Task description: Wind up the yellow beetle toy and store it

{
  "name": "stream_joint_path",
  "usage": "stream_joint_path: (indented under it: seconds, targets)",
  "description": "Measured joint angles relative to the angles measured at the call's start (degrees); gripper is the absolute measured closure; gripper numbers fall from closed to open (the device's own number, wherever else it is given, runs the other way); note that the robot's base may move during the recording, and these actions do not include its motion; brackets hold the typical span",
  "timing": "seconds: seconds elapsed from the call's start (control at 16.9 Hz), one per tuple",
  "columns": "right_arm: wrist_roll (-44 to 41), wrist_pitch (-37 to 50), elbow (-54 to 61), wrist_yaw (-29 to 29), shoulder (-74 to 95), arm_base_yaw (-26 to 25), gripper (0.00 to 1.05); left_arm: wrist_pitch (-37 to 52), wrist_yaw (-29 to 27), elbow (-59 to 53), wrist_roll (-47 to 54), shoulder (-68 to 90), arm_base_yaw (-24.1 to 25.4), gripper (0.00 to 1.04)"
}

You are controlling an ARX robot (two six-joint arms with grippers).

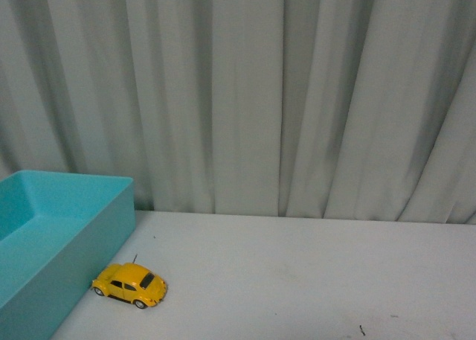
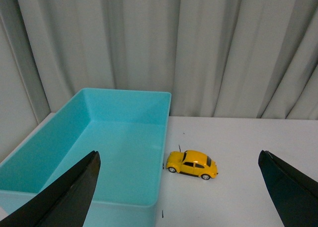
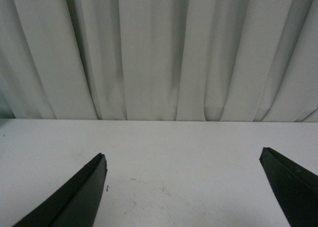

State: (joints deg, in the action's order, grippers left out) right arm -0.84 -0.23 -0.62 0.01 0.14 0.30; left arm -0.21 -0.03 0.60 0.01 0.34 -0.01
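The yellow beetle toy stands on its wheels on the white table, right beside the outer wall of a turquoise bin. In the left wrist view the yellow beetle toy sits a little beyond and between the wide-spread fingers of my left gripper, which is open and holds nothing. The turquoise bin is empty inside. My right gripper is open too, over bare table, with no toy in its view. Neither arm shows in the front view.
A pale pleated curtain hangs along the table's far edge. White tabletop stretches to the right of the toy, with a small dark speck near the front.
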Motion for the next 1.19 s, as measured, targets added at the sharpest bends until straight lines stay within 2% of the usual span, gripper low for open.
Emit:
stream_joint_path:
  seconds: [0.12, 0.24, 0.3, 0.36, 0.41, 0.47, 0.53, 0.59, 0.77, 0.89, 1.01, 1.19]
  targets:
    - [0.0, -0.02, 0.0, 0.0, 0.0, 0.0, 0.04, 0.02, 0.0, 0.0, 0.0, 0.0, 0.0, 0.07]
    - [0.0, 0.0, 0.0, 0.0, 0.0, 0.0, 0.07, 0.0, 0.0, 0.0, 0.0, 0.0, 0.0, 0.07]
    - [0.0, 0.0, 0.0, 0.0, 0.0, 0.0, 0.07, -3.65, 1.03, 1.01, -1.77, 0.85, 0.42, 0.07]
    - [0.0, 0.04, 0.0, 0.02, 0.02, 0.0, 0.07, -14.86, 5.27, 7.02, -9.25, 10.64, 1.95, 0.07]
    - [0.0, 0.02, 0.0, -0.11, 0.0, 0.0, 0.07, -12.83, 3.67, 13.88, -19.43, 25.97, 0.92, 0.07]
    - [0.0, 0.0, 0.0, -0.07, 0.0, 0.0, 0.07, -5.68, 2.27, 20.24, -26.21, 36.85, -1.42, 0.07]
    - [0.02, -0.04, 0.0, 0.07, 0.0, 0.0, 0.07, 1.6, -0.66, 25.7, -27.56, 46.56, -3.96, 0.07]
    - [0.0, -0.04, 0.0, -0.02, 0.0, 0.0, 0.07, 6.67, -0.87, 28.63, -27.1, 54.07, -5.73, 0.07]
    - [0.0, -0.04, 0.0, 0.0, 0.0, 0.0, 0.07, 17.88, -1.05, 33.22, -16.31, 73.5, -9.38, 0.07]
    - [0.0, -0.02, 0.0, 0.0, 0.0, 0.0, 0.07, 22.12, 3.48, 39.56, -3.15, 82.55, -9.05, 0.07]
    - [0.0, -0.02, 0.0, 0.0, 0.0, 0.0, 0.07, 19.28, 8.92, 45.9, 10.62, 89.13, -9.97, 0.07]
    - [0.0, -0.02, 0.0, 0.0, 0.0, 0.0, 0.07, 6.43, 12.17, 61.02, 35.71, 99.03, -12.48, 0.07]
